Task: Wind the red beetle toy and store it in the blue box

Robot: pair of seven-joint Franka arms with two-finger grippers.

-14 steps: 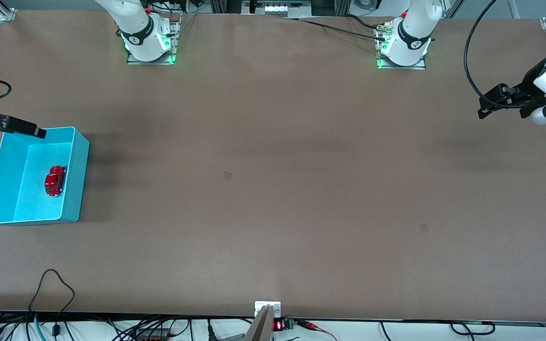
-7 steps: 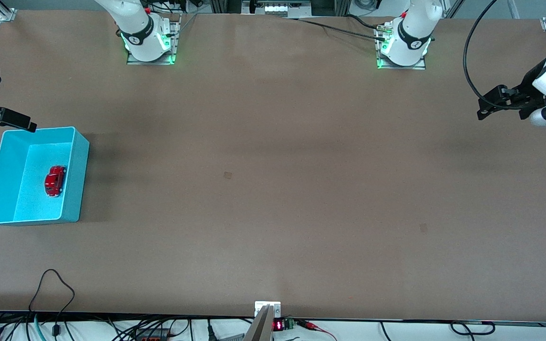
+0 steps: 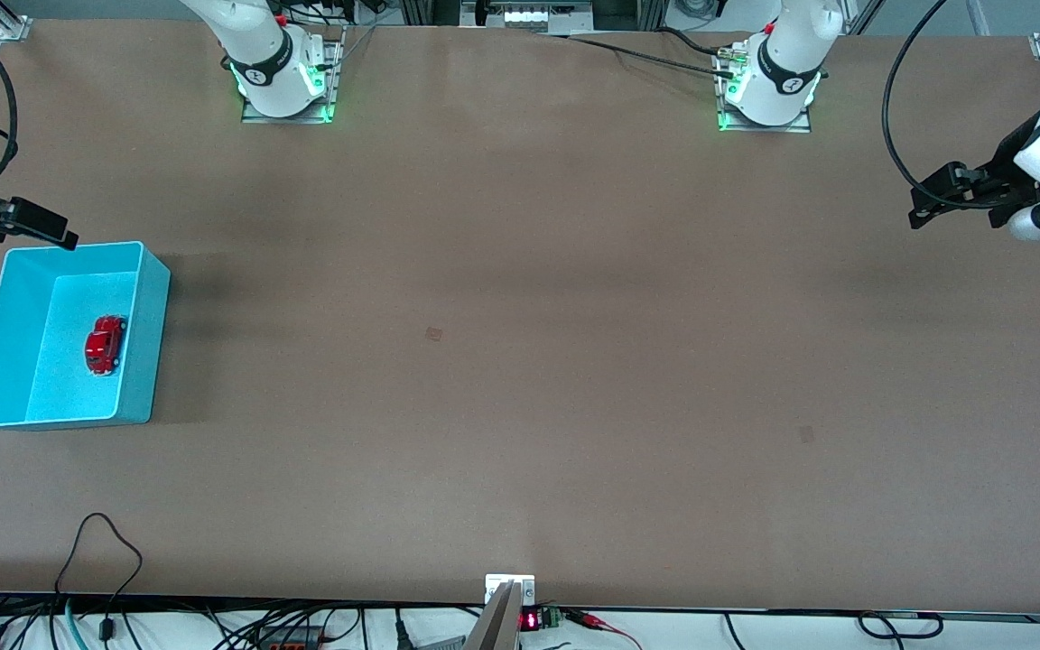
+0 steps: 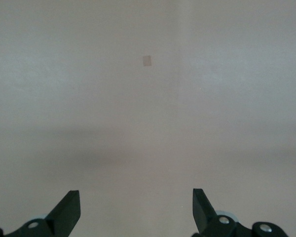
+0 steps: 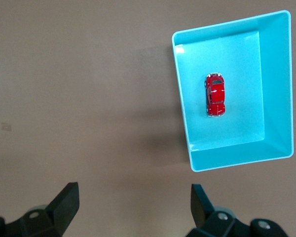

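The red beetle toy [image 3: 105,344] lies on the floor of the blue box [image 3: 146,343], which stands at the right arm's end of the table. In the right wrist view the toy [image 5: 215,95] sits near the middle of the box [image 5: 277,84]. My right gripper [image 3: 55,231] is open and empty, up in the air just off the box's corner that lies toward the robots' bases; it also shows in its wrist view [image 5: 133,190]. My left gripper [image 3: 919,206] is open and empty, waiting over the left arm's end of the table, and sees only bare table [image 4: 135,195].
The brown table top carries small tape marks [image 3: 433,333] [image 3: 806,434]. Cables lie along the table edge nearest the front camera [image 3: 105,542]. The arms' bases [image 3: 281,81] [image 3: 768,90] stand along the edge farthest from the front camera.
My right gripper has drawn back from over the box's corner toward the table's end. The toy, the box and the left arm have stayed put.
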